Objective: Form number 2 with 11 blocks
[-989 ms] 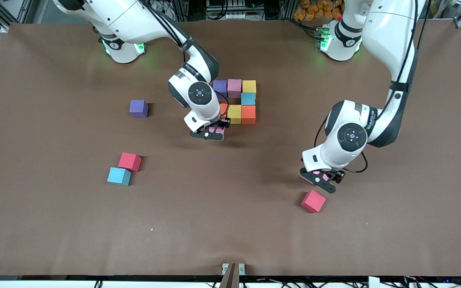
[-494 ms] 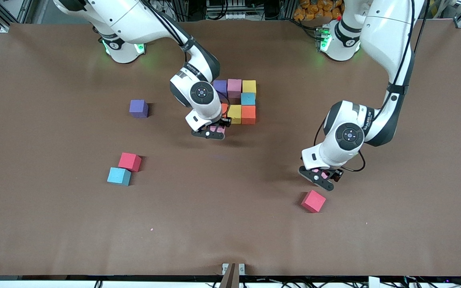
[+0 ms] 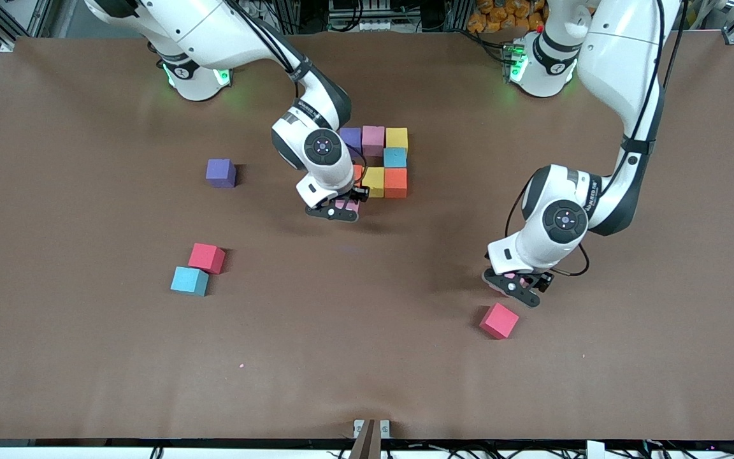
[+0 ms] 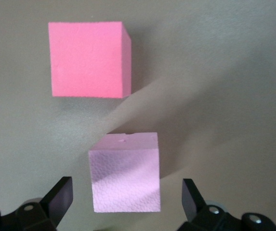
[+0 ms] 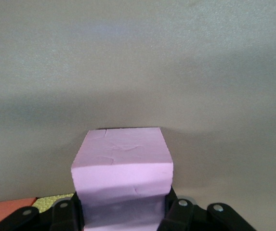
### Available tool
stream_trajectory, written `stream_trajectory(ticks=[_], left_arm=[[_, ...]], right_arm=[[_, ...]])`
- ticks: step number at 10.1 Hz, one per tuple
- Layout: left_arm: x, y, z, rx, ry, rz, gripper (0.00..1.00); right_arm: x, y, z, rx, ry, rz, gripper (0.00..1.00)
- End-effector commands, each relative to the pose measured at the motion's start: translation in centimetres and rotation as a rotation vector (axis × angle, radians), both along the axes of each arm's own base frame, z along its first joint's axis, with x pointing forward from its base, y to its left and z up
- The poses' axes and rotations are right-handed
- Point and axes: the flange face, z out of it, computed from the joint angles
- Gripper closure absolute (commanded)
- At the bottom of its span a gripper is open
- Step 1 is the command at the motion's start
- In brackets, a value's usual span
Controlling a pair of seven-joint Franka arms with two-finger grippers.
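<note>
The partly built number 2 (image 3: 380, 159) holds purple, pink, yellow, teal, orange and yellow cubes, plus an orange cube (image 3: 357, 172) half hidden by the right hand. My right gripper (image 3: 334, 211) (image 5: 122, 214) is shut on a pale pink block (image 3: 345, 205) (image 5: 122, 166) low beside that orange cube (image 5: 5, 206). My left gripper (image 3: 512, 287) (image 4: 126, 199) stands open astride another pale pink block (image 4: 124, 173) on the table, with a gap at each finger. A pinkish-red block (image 3: 499, 320) (image 4: 89, 59) lies close by.
Loose blocks lie toward the right arm's end of the table: a purple one (image 3: 221, 173), a red one (image 3: 206, 257) and a light blue one (image 3: 189, 281) touching it. Brown mat (image 3: 367, 357) covers the table.
The left gripper has shifted slightly toward the left arm's end of the table, over the pale pink block. The right gripper with its pink block has crept a little toward the cluster.
</note>
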Motion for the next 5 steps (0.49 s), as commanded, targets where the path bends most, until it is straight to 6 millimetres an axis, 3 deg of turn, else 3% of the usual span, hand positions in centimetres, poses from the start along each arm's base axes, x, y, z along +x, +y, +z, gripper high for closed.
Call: stream_trajectory(ticks=[1,3,4,5], left_arm=[[0.20,0.49,-0.83,-0.002,-0.015,-0.017,0.00],[0.17,0.61,-1.32,0.000,-0.009,-0.015,0.00],[0.23,0.69,-1.47,0.000,-0.013,-0.013,0.00],[0.15,0.61,-1.77,0.001,-0.008,-0.013,0.00]], right_arm=[[-0.52,0.90,-0.87,-0.011,0.001,-0.006,0.54],[-0.58,0.87,-1.24,-0.018,0.005,-0.033,0.17],[-0.59,0.98,-1.17,-0.016,0.003,-0.032,0.04],[-0.64,0.95,-1.23,-0.017,0.004,-0.032,0.02]])
